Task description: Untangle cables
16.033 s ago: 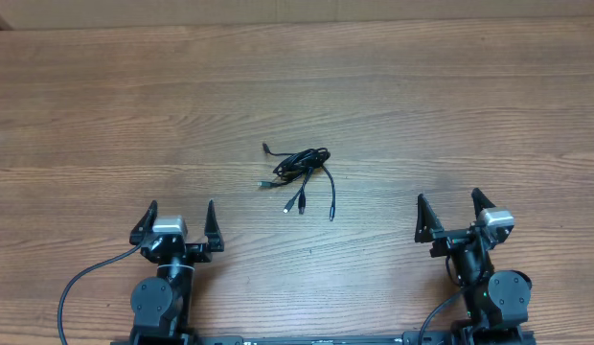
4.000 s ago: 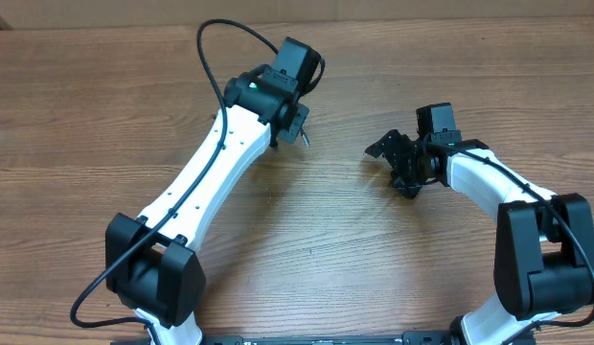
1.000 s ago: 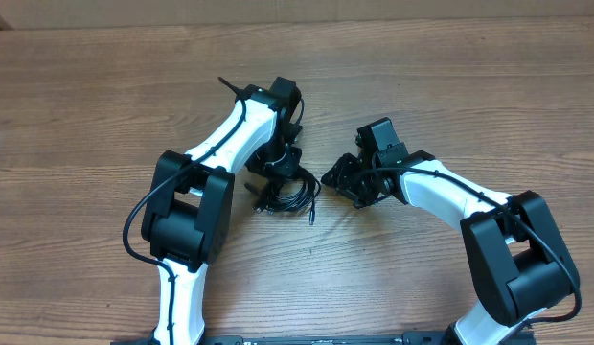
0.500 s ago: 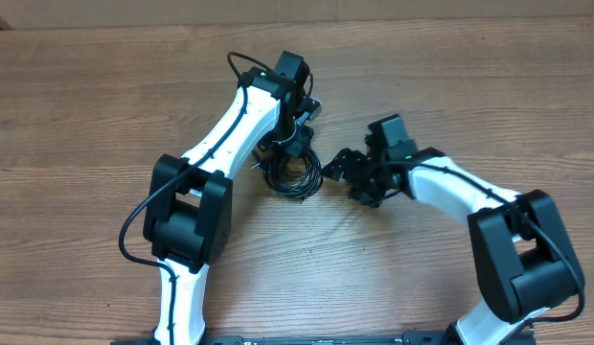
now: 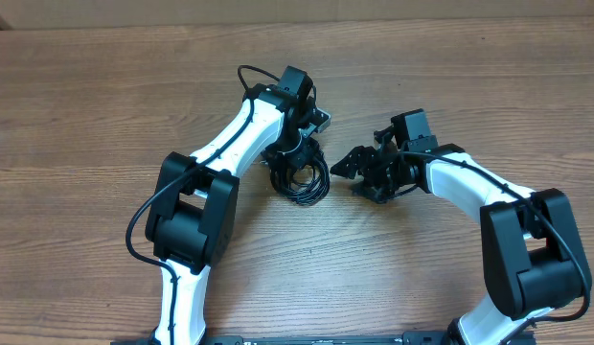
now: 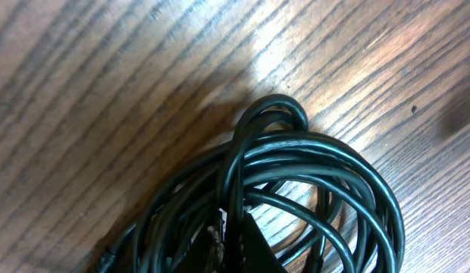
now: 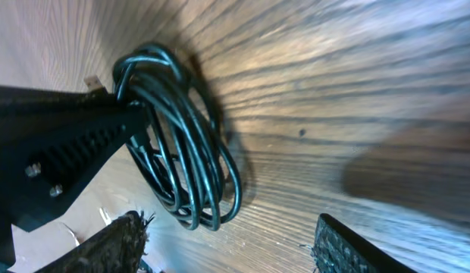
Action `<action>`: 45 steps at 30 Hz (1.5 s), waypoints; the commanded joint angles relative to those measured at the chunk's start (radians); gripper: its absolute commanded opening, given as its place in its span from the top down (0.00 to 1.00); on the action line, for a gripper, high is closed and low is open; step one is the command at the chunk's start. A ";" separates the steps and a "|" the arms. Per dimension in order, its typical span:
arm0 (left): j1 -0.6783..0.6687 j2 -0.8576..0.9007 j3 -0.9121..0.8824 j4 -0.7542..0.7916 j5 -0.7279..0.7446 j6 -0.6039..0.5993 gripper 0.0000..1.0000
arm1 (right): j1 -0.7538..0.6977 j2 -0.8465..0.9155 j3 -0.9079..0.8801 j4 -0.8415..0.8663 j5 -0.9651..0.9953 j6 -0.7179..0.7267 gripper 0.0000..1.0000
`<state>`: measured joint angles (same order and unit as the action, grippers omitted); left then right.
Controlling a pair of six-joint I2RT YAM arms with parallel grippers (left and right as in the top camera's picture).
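Wood-grain table (image 5: 469, 77) carried the cables (image 5: 303, 182), one coiled bunch near its middle. My left gripper (image 5: 295, 158) pinched that bunch tight, probably to anchor it. My right gripper (image 5: 353, 174) hovered just beside it, jaws spread and empty, probably to pick a strand.

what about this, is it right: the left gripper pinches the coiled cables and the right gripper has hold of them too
Not quite. The left gripper does pinch the coiled cables, but the right gripper holds nothing: its jaws stand open beside the coil, clear of it, as the overhead view shows.
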<state>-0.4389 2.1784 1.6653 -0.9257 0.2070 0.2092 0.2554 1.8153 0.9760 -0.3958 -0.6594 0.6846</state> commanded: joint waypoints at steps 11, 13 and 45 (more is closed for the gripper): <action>-0.002 -0.143 -0.013 -0.096 0.100 0.202 0.96 | 0.045 0.010 -0.006 0.086 0.106 0.002 0.46; 0.002 -0.144 -0.013 -0.159 0.119 0.275 0.96 | 0.045 0.010 -0.006 0.089 0.140 0.026 0.49; 0.013 -0.140 -0.066 -0.204 -0.084 0.261 0.69 | 0.078 0.010 -0.006 0.001 0.285 0.113 0.65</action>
<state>-0.4294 2.0590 1.5589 -1.1172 0.1444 0.4961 0.3325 1.8156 0.9749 -0.3965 -0.4141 0.7750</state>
